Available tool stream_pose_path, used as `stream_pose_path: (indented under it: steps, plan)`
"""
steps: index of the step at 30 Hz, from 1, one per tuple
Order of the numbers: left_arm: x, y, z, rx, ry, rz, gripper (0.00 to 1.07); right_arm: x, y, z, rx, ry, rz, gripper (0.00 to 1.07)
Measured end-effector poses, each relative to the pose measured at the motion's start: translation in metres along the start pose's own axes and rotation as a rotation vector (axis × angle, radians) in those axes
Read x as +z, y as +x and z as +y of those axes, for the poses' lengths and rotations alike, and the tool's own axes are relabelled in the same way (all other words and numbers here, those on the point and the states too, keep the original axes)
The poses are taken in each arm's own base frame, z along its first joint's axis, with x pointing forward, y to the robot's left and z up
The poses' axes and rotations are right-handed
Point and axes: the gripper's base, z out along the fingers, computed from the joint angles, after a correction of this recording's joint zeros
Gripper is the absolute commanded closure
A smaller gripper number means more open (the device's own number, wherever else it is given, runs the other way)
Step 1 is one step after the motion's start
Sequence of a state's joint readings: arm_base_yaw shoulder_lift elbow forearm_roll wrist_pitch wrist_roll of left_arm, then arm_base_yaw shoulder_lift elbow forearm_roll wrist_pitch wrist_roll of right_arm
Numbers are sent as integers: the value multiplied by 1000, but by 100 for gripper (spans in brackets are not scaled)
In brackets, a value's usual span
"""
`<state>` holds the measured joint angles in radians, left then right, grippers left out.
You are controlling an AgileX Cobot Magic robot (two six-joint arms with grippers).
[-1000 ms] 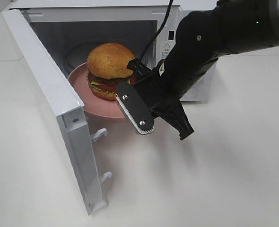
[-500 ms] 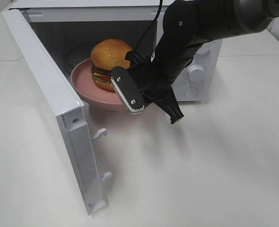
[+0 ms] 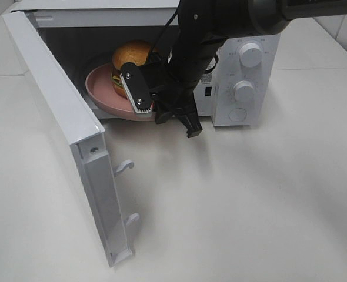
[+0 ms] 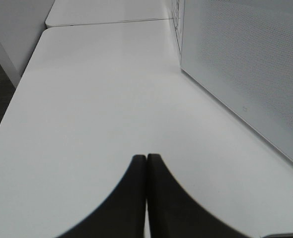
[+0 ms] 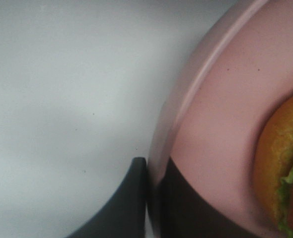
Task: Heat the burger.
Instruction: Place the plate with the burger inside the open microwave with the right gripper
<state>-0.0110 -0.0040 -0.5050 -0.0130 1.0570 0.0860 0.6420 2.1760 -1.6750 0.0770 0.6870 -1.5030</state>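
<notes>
So here's the view from up high: the burger (image 3: 130, 56) is on the pink plate (image 3: 103, 97), up around 11 o'clock, and both are inside the open microwave (image 3: 244, 64). The burger sits toward the back of the plate, and the plate's near rim is right about at the mouth of the oven.

My right gripper (image 3: 154, 114) is clamped on that rim at roughly the plate's 4 o'clock. The right wrist cam shows it well: one finger under and outside the rim, the other on the pink surface, squeezed tight with the rim between them. Bun and a bit of lettuce are off to the side.

Honestly I can't tell if the plate is sitting on the oven floor or just hanging off my grip, the arm blocks that bit.

The door (image 3: 62, 117) swings out toward 7 o'clock. The knobs (image 3: 250, 54) are at 3 o'clock of the cavity.

My left gripper (image 4: 146, 198) has its fingers pressed together on nothing, over the white table (image 4: 97, 99) beside the door's perforated panel.
</notes>
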Motion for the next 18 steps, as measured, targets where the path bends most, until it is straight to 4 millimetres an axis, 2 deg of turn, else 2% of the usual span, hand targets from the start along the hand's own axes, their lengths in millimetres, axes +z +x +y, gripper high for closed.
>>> stream_pose_path:
  steps: [11,18]
  plan:
    - [0,0,0,0,0,0,106,8,-1,-21,99,21,1,107]
    - [0,0,0,0,0,0,106,25,3,-32,126,36,13,107]
